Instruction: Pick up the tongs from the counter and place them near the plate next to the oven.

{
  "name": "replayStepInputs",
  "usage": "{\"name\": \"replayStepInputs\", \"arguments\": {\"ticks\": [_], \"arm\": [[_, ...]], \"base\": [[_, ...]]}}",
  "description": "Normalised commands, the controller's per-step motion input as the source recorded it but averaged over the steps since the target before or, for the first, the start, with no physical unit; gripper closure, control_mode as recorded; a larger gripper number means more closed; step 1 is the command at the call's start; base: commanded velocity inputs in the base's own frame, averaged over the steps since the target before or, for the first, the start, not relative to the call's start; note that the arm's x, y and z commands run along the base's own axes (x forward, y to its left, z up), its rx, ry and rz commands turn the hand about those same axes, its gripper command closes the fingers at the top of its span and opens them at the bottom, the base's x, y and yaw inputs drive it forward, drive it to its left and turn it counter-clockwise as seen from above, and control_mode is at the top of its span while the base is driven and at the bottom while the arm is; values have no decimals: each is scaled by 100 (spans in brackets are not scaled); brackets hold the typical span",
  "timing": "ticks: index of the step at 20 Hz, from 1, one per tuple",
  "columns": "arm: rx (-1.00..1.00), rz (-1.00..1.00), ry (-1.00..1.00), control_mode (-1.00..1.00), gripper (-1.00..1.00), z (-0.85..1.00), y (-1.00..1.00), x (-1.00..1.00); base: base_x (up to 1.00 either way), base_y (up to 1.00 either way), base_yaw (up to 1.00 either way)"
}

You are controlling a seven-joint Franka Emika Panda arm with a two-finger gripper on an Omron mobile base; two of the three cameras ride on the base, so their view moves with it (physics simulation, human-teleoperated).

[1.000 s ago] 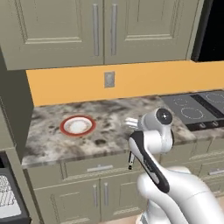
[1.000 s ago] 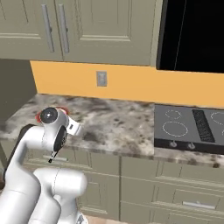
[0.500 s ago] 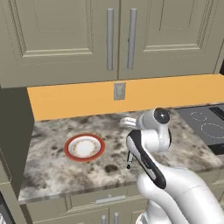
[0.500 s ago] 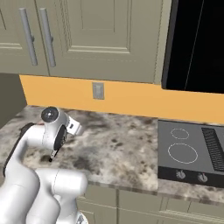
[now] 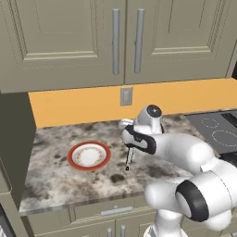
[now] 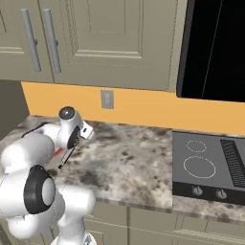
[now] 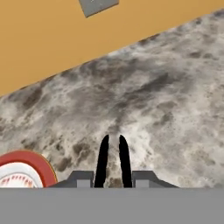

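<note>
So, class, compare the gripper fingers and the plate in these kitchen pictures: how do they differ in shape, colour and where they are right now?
Shape: the gripper fingers are thin and stick-like, while the plate is round and flat.
Colour: the gripper fingers are dark, while the plate has a red-orange rim around a cream centre.
Place: the fingers hang from the gripper above the counter, while the plate lies on the counter.
Shared: both are at the same stretch of counter, the gripper fingers just beside the plate.

Base drove closer; empty gripper moved beside plate (image 5: 89, 155)

Grey-green cabinets (image 5: 69, 41) – orange wall (image 5: 83, 104) w/ outlet (image 5: 126, 96).
</note>
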Motion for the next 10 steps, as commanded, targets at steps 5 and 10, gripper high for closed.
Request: {"name": "replayStepInputs", "arguments": {"ticks": [5,10], "arm": [[0,3,10,-100,100,-36,10,18],[-7,7,13,-100,100,-69,31,0]], "base": [[0,0,0],[0,0,0]]}}
